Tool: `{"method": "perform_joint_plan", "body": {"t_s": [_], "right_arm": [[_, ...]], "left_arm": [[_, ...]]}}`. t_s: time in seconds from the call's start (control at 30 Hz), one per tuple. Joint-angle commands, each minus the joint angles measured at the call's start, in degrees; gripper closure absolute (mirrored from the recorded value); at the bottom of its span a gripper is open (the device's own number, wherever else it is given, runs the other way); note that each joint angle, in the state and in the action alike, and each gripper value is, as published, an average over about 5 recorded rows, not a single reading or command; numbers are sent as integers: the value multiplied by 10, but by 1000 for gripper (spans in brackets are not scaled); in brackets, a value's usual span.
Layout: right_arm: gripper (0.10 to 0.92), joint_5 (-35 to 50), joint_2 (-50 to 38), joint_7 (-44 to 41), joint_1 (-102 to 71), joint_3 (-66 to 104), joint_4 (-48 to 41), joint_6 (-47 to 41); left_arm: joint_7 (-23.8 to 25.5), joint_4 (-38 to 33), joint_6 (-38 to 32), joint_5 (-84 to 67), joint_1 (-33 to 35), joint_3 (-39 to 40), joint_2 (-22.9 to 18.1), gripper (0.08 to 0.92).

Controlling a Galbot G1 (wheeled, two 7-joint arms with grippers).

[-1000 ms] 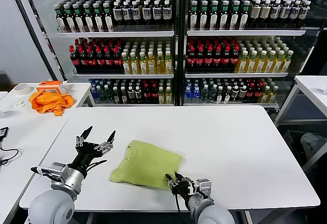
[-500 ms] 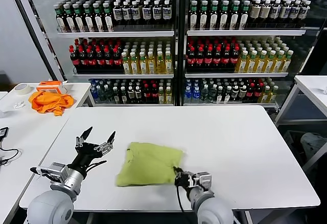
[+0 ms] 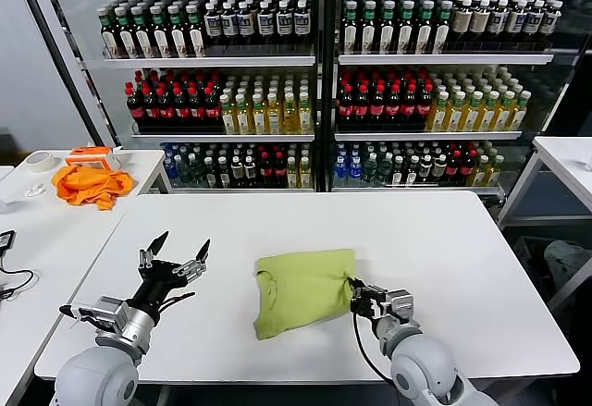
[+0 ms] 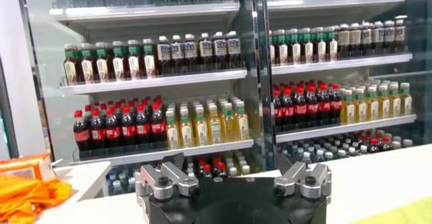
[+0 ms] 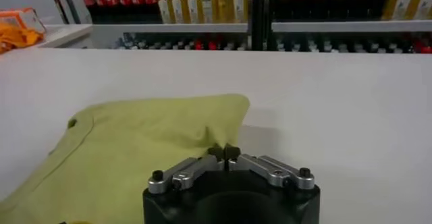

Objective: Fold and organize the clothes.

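Lime-green cotton T-shirt [image 3: 303,288] lies folded into a rough rectangle on the white table [image 3: 444,239], a little toward 6 o'clock of the table's centre in the head view. Round neck opening sits at the bundle's 9 o'clock edge; no printed graphic shows on the upper face. Long axis runs roughly from 9 o'clock to 3 o'clock, with the lower corner tapering toward the table's near edge.

Right gripper [image 3: 359,297] sits at the shirt's 3 o'clock edge, touching it. In the right wrist view the fingers are clenched tip to tip on the green hem [image 5: 223,148], so the right gripper [image 5: 225,152] is grasping the shirt's edge; the cloth spreads away from the jaws toward the left.

Left gripper [image 3: 176,260] hovers at 9 o'clock of the shirt, apart from it, fingers spread and holding nothing. Its wrist camera looks at the drinks shelves [image 4: 202,77], not at the cloth.

Judgement: the right arm is the nearer and already has the cloth; any coming move depends on that pinch at the 3 o'clock edge.

Orange crumpled cloth [image 3: 91,184] rests on a side table at 10 o'clock, well apart.
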Motion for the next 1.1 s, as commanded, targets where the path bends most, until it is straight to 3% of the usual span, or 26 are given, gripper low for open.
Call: {"method": "perform_joint_plan", "body": {"t_s": [0.03, 0.13, 0.37, 0.67, 0.83, 1.1], "right_arm": [[905, -52, -14, -65, -19, 44, 1, 35], [851, -50, -19, -74, -33, 66, 34, 54], [652, -30, -61, -63, -89, 187, 106, 56], [392, -151, -35, -68, -71, 219, 79, 124], [253, -198, -19, -84, -106, 246, 67, 173], [203, -216, -2, -91, -145, 268, 35, 223]], "left_arm": [[2, 24, -43, 63, -3, 8, -4, 177], [7, 43, -76, 118, -13, 22, -13, 177], [21, 37, -62, 97, -27, 28, -18, 177], [24, 52, -87, 115, -38, 17, -22, 177], [27, 85, -138, 152, -53, 29, -19, 177], [66, 115, -201, 127, -70, 40, -27, 177]]}}
